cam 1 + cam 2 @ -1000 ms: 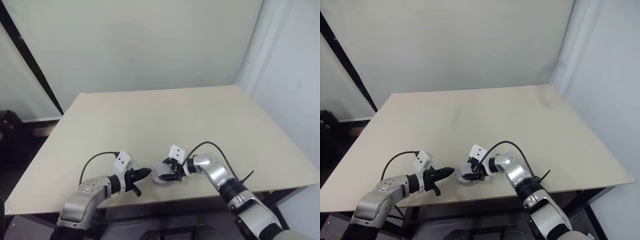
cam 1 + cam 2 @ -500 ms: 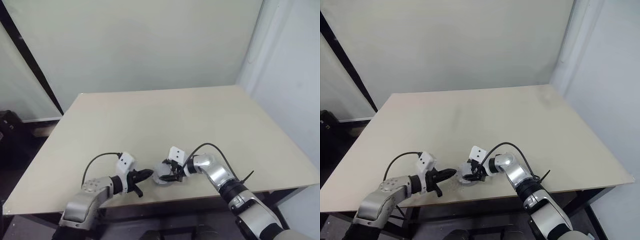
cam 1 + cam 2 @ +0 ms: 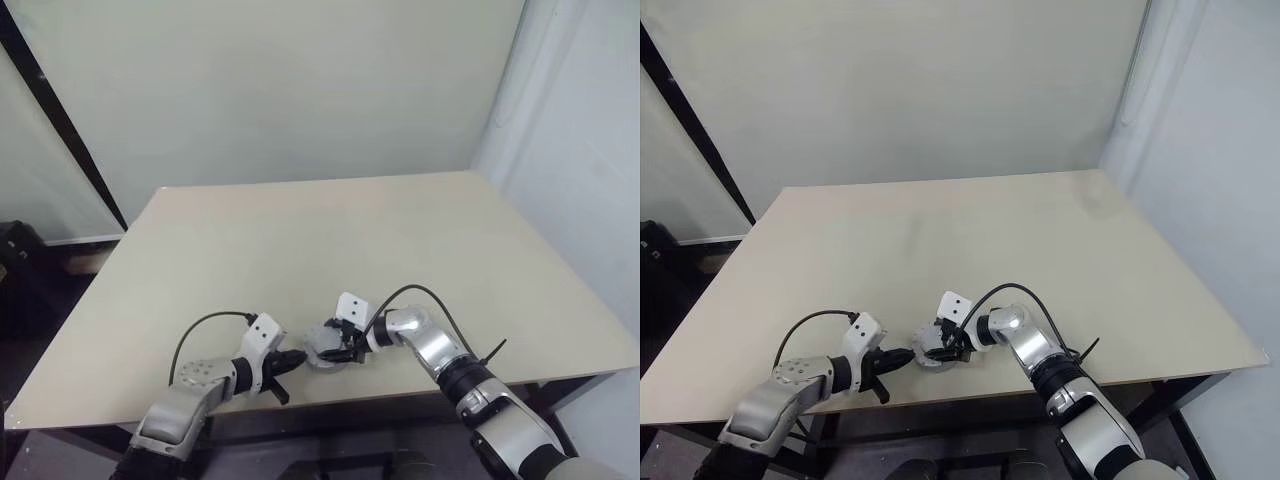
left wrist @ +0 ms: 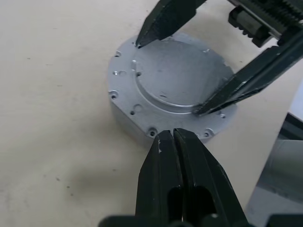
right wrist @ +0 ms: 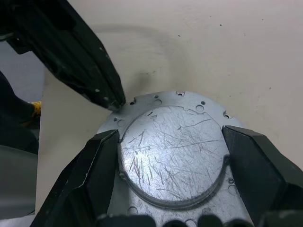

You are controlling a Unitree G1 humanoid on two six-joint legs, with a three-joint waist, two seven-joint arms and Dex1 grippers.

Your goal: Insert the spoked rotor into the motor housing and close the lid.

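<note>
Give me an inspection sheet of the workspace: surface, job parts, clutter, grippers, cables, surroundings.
Surface: beige table, bare apart from the work at its near edge.
Job parts: a grey metal disc with a raised round centre and small holes round its rim lies flat near the front edge; cannot tell what is under it.
Clutter: nothing seen.
Grippers: left gripper shut, its tip at the disc's rim; right gripper spread wide, its fingers on either side of the raised centre.
Cables: a black cable loops over the left wrist, another over the right.
Surroundings: pale wall behind, dark post at left.
</note>
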